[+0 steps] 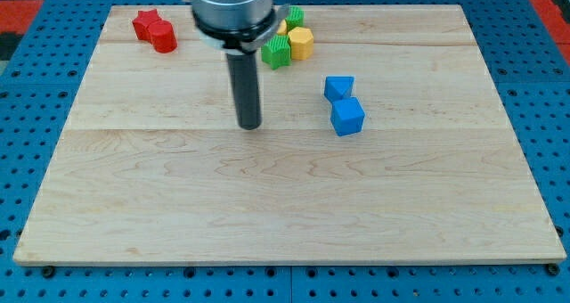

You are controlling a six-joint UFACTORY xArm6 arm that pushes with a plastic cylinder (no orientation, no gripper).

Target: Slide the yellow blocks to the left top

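A yellow hexagonal block (302,43) sits near the view's top centre, touching a green block (277,51) on its left and another green block (295,19) above it. A second yellow block (280,27) is mostly hidden behind the arm. My tip (250,126) moves low over the board below and left of this cluster, well apart from the yellow blocks.
Two red blocks, a star (147,23) and a rounder one (164,39), lie at the view's top left. Two blue blocks (339,88) (347,117) touch each other right of my tip. The wooden board (285,205) lies on a blue pegboard.
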